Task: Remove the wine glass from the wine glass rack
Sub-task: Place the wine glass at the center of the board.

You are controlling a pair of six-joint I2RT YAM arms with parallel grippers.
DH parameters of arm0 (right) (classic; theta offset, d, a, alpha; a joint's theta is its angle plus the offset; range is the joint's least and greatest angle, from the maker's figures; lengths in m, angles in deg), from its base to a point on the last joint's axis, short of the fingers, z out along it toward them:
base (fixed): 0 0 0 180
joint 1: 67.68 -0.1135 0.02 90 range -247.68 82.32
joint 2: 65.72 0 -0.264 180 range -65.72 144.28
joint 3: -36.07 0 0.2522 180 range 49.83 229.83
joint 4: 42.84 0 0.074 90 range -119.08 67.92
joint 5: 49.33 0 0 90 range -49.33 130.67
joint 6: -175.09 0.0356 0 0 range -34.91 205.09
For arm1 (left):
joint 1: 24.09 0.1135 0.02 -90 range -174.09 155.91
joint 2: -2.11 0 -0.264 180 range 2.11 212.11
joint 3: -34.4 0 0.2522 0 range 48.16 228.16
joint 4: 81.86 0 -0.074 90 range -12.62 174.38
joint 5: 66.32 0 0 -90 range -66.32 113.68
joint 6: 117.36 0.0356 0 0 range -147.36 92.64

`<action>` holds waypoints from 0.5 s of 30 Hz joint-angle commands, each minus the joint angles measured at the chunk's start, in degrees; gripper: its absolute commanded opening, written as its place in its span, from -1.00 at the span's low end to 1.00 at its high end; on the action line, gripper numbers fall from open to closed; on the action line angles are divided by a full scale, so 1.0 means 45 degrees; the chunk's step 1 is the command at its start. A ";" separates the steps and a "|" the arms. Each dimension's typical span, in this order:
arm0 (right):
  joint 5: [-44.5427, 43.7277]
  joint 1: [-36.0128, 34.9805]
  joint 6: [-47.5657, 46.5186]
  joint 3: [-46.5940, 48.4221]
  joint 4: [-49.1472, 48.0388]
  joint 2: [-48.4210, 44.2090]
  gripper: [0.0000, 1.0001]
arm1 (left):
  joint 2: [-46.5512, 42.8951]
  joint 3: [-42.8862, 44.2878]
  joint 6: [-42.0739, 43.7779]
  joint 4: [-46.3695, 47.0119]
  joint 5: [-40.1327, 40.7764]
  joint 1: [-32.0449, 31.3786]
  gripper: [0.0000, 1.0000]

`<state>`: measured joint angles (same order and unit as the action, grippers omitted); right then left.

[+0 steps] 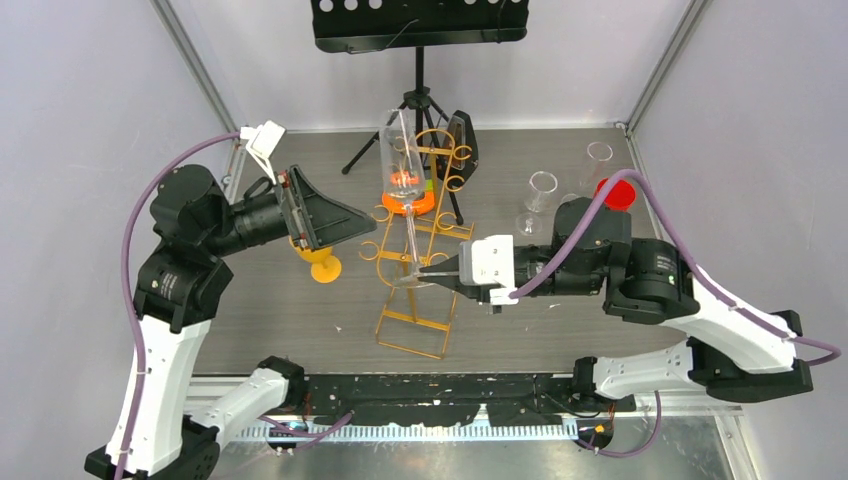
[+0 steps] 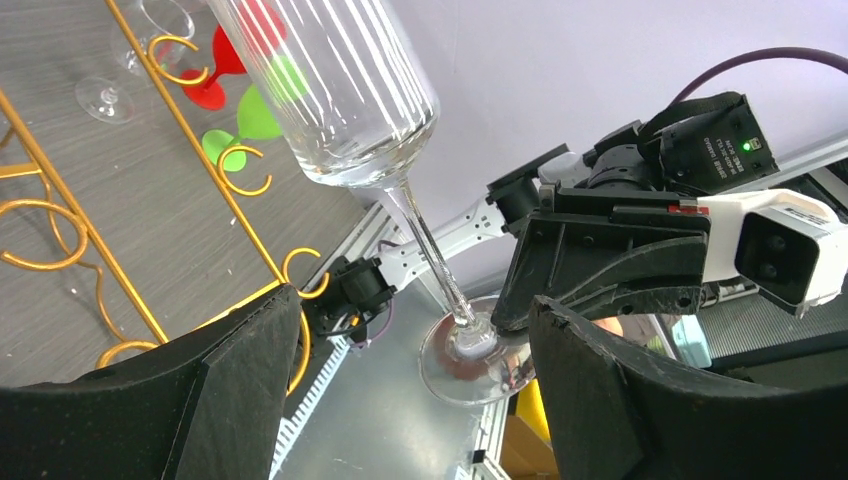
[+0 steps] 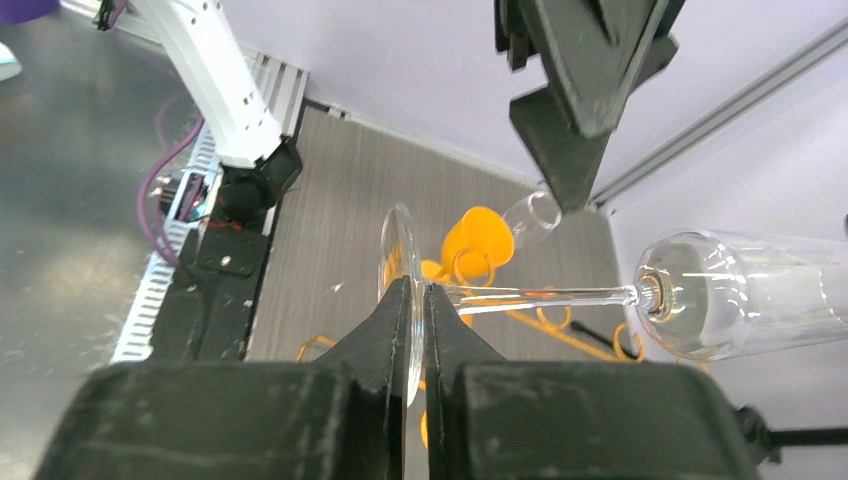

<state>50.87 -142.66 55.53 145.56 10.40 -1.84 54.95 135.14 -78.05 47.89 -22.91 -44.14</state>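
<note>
1. Grey wood-grain table (image 1: pixel 560 330) inside pale walls is carrying the whole setup, with the two arms reaching in from its near edge.
2. The wine glass (image 1: pixel 400 150) is leaning over the middle of the table, its bowl toward the far side and its foot toward the arms. The stem is crossing above the wine glass rack (image 1: pixel 409 348).
3. The right gripper (image 1: pixel 425 272) is pinching the glass by the thin disc of its foot, fingers (image 3: pixel 385 330) pressed together on either face. Gripping there is likely keeping the fingers away from the fragile bowl and stem.
4. From the left wrist view the foot is hanging apart from the gold rail and its end scroll. It looks out of the hooks, though I cannot tell this for sure.
5. The left gripper (image 1: pixel 350 220) is waiting just left of the stem with its fingers (image 2: pixel 230 390) spread wide, holding nothing and probably standing by to steady or take the glass.
6. Open room is lying toward the near right. An orange goblet (image 1: pixel 322 265) is crowding the left side, clear glasses (image 1: pixel 540 195) are standing at far right, and a black music stand (image 1: pixel 420 25) is blocking the back.
</note>
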 commanded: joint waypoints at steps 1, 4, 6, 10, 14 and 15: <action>-0.0290 -0.0278 -0.1604 0.0087 -0.3002 0.0141 -0.89 | -0.0009 0.0143 -0.0121 0.0819 -0.0767 0.0082 0.64; -0.0397 -0.0368 -0.1770 0.0079 -0.3467 0.0472 -0.89 | -0.0028 -0.0067 -0.0094 0.0909 -0.0864 0.0081 0.64; -0.0389 -0.0410 -0.1846 0.0228 -0.3611 0.0729 -0.89 | -0.0062 -0.0205 -0.0053 0.0935 -0.0862 0.0081 0.64; -0.0344 -0.0467 -0.1851 0.0438 -0.3930 0.1136 -0.89 | -0.0128 -0.0474 -0.0059 0.1091 -0.0883 0.0081 0.64; -0.0397 -0.0524 -0.1832 0.0420 -0.4284 0.1406 -0.89 | -0.0196 -0.0789 -0.0152 0.1338 -0.0848 0.0081 0.61; -0.0394 -0.0535 -0.1830 0.0387 -0.4332 0.1438 -0.89 | -0.0208 -0.0827 -0.0186 0.1391 -0.0818 0.0081 0.60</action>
<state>49.89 -144.48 49.39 144.99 -0.03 4.96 54.80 132.26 -78.16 50.27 -25.25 -44.14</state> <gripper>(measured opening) 0.098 0.811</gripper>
